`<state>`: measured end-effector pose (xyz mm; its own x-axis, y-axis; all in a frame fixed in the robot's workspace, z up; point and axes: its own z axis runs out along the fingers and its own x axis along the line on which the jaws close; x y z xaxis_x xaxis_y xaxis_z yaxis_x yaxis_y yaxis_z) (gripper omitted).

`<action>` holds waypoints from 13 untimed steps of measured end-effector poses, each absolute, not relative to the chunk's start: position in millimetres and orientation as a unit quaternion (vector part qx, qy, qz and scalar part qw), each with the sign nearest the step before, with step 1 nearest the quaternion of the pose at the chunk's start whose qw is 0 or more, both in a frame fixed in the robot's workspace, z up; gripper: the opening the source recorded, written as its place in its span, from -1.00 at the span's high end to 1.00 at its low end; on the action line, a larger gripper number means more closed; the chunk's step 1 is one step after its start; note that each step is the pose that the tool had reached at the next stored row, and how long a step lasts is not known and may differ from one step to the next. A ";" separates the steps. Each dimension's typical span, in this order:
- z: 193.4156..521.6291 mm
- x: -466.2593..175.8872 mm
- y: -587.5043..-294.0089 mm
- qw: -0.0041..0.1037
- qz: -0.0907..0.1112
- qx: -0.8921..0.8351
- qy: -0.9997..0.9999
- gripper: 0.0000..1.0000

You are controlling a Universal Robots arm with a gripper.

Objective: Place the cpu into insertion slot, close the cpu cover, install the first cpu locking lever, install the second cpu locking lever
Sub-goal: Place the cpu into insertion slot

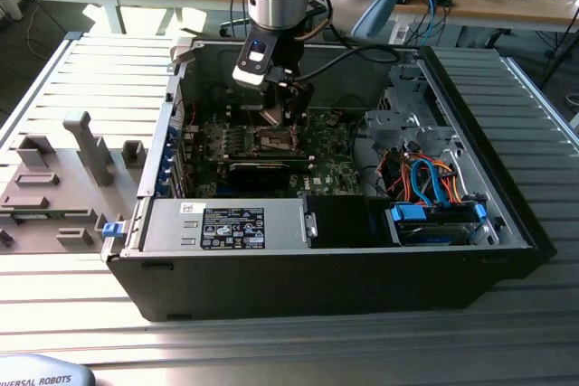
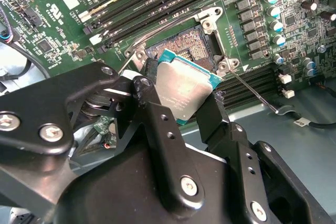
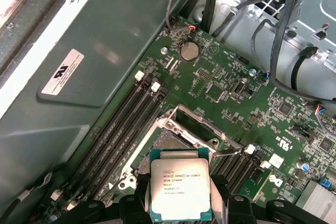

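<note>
One cpu (image 3: 180, 189) clamped by the claw (image 2: 179, 98), silver top up, tilted above the insertion slot (image 2: 182, 43)

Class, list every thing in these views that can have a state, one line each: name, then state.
cpu: gripped by its edges, held above the socket, not seated.
insertion slot: empty, contacts exposed.
cpu cover: swung up, open.
gripper: shut on the cpu.
computer case: lying flat, side open.
</note>
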<state>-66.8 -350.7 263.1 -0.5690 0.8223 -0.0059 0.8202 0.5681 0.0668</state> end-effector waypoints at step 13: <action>262.4 -66.7 -350.7 0.018 0.028 0.468 0.883 -0.08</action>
